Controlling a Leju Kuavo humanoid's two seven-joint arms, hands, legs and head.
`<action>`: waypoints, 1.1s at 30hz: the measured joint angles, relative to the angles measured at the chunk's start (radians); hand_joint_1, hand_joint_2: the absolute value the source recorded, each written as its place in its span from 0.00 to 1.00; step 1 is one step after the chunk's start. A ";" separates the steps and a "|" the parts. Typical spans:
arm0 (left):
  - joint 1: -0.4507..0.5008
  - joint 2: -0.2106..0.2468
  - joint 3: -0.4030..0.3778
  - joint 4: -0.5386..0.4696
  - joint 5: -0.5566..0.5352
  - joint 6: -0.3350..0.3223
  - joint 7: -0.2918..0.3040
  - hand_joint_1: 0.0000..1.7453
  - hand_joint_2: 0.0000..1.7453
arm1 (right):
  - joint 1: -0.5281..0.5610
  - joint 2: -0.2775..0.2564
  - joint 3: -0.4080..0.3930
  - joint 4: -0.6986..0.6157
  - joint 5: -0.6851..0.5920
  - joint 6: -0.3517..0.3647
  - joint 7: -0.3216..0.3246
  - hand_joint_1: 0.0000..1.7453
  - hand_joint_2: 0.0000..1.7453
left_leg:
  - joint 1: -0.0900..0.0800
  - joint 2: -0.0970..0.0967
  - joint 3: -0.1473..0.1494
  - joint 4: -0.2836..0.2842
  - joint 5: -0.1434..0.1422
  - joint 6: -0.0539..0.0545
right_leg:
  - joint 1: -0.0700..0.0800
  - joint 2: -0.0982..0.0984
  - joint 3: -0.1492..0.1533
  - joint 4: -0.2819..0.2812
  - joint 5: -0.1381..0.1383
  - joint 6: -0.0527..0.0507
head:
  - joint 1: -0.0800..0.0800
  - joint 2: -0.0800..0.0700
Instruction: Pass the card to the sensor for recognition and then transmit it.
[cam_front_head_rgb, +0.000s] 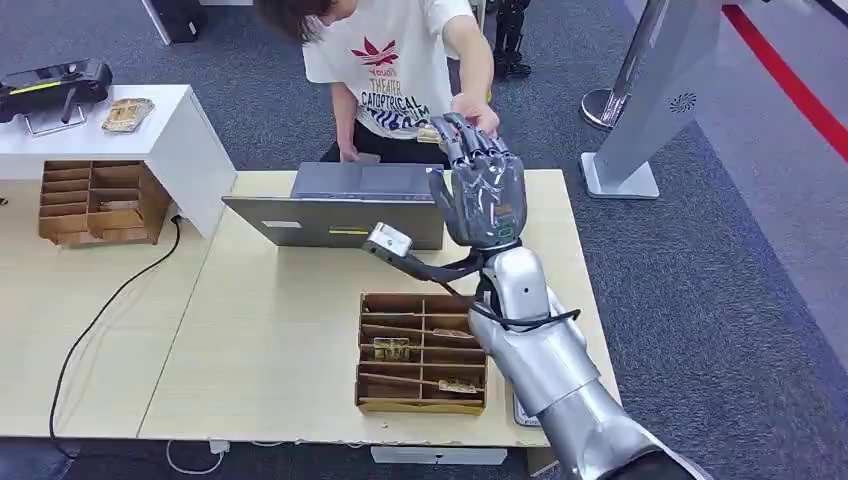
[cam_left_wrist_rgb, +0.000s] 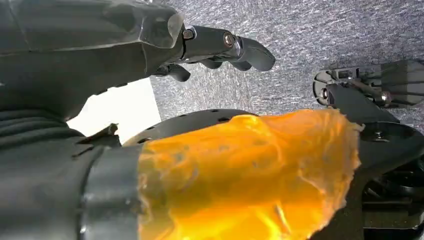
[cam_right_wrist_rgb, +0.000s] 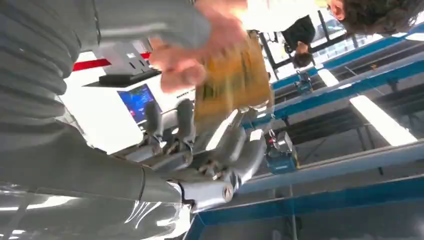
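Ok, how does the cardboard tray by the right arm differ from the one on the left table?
The near tray sits on the middle table, partly behind the right arm; the left tray lies beside the white cabinet, unobstructed. The near tray shows yellowish cards in some slots; the left tray's contents are unclear. Both are brown cardboard with divided slots.

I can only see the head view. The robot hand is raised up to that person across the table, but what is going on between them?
Observer: The right wrist view shows a yellowish card standing up from the right robot hand, with the person's hand on it.
Operator: Where is the other robot hand?
Observer: The left robot hand hangs over grey carpet.
Operator: Holding anything?
Observer: Nothing I can see; its fingers are apart.
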 joint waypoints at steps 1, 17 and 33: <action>0.000 0.000 0.000 0.000 0.002 0.000 0.000 0.00 0.00 | 0.001 -0.002 0.000 0.000 -0.009 0.000 -0.005 0.00 1.00 | 0.000 0.000 0.000 0.000 0.000 0.000 | 0.000 0.000 0.000 0.000 0.000 0.000 | 0.000 0.000; 0.015 0.002 0.018 0.000 0.054 0.021 -0.029 0.00 0.00 | 0.237 0.044 -0.047 -0.334 -0.364 0.000 -0.257 0.00 1.00 | 0.000 -0.001 -0.002 0.000 0.000 0.000 | 0.000 -0.001 -0.002 0.000 -0.001 0.000 | 0.000 0.000; 0.024 0.004 0.040 0.000 0.067 0.023 -0.040 0.00 0.00 | 0.353 0.055 -0.039 -0.480 -0.413 0.000 -0.275 0.00 1.00 | 0.000 -0.001 -0.002 0.000 0.000 0.000 | 0.000 -0.001 -0.002 0.000 0.000 0.000 | 0.000 0.000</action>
